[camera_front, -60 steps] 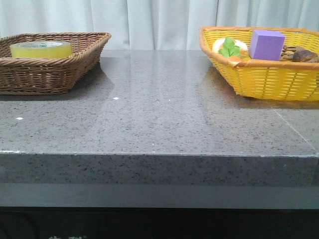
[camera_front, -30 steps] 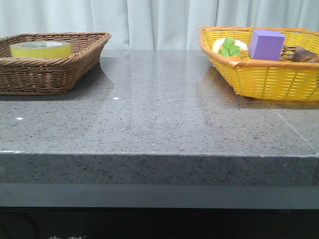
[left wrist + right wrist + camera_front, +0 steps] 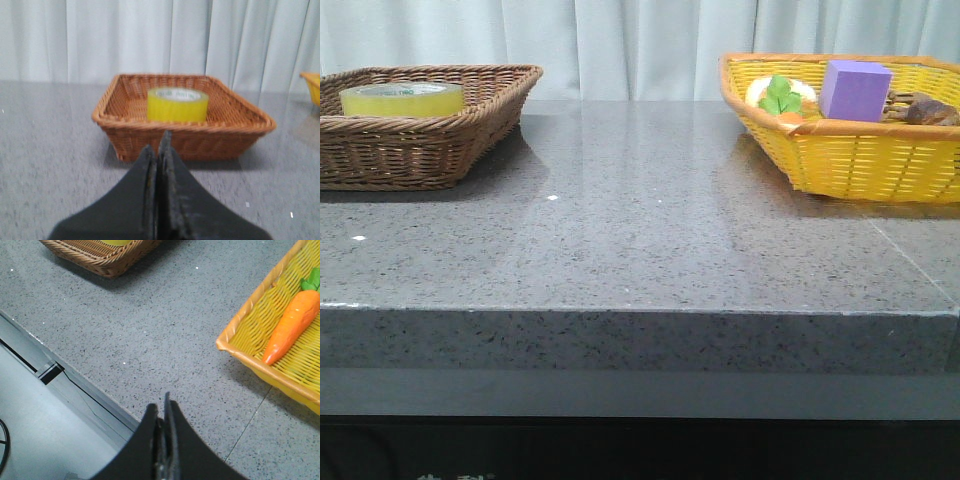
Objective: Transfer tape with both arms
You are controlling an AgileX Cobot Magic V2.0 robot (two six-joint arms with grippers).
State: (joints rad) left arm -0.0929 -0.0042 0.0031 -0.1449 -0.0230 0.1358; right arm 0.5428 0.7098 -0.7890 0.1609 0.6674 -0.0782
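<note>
The tape lies flat in the brown basket at the desk's far left edge. The yellow basket sits far right, bare desk between. Left gripper and right gripper: jaws pressed together, holding nothing.

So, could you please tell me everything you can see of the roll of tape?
The tape is a wide roll of translucent yellow packing tape with a pale inner core and faint print on its top edge. It lies flat, hole upward, inside the brown wicker basket on the left of the grey table. It rests on the basket's floor, apparently clear of the walls. Neither gripper touches it; the left gripper points toward it, fingers together.
</note>
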